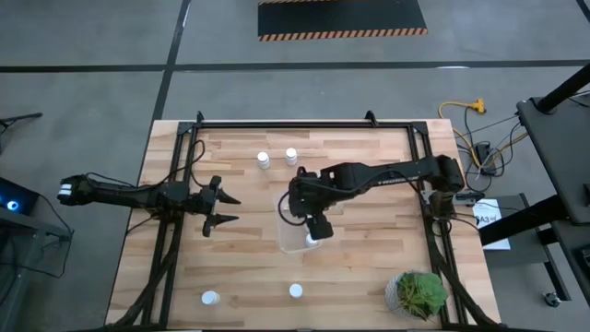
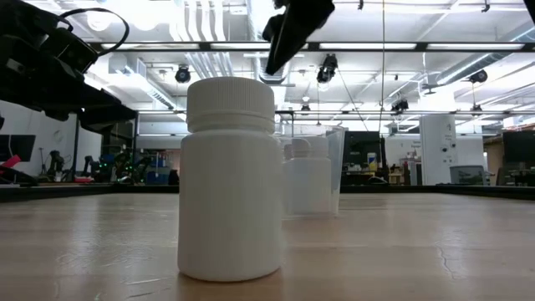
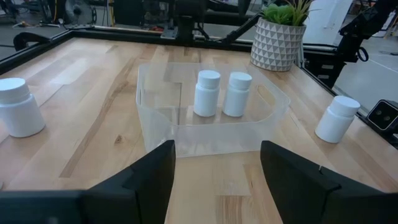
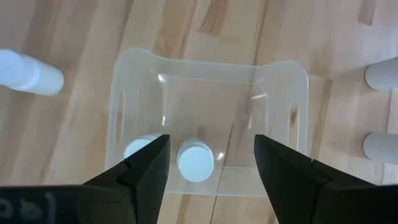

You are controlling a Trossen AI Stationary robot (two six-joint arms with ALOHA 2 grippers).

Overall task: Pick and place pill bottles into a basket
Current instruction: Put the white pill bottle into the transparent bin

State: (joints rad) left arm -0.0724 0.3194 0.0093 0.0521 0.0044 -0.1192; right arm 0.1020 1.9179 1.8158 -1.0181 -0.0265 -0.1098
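Pale wooden planks make up the surface (image 1: 359, 267), bordered by a black metal frame (image 1: 304, 124) and standing on a grey concrete floor.

Near the middle sits the basket (image 1: 288, 235), a clear plastic bin. Two pill bottles stand upright inside it, side by side against one wall (image 3: 207, 93) (image 3: 237, 94).

Four more bottles stand on the bare wood outside the bin. Two are close together near the far edge (image 1: 264, 160) (image 1: 291, 156), and two are well apart near the front edge (image 1: 210, 298) (image 1: 295, 291). That makes six bottles in all, two in and four out.

One green potted plant (image 1: 417, 293) in a patterned white pot sits at the front right corner.

Directly above the basket hangs the right pincer (image 4: 210, 163), pointing straight down. Its two dark fingers are spread apart with nothing between them, and the two binned bottles show below.

Left of the basket, well clear of it, the left pincer (image 1: 219, 209) is held low over the wood, aimed at the bin. Its fingers are likewise spread and carry nothing.
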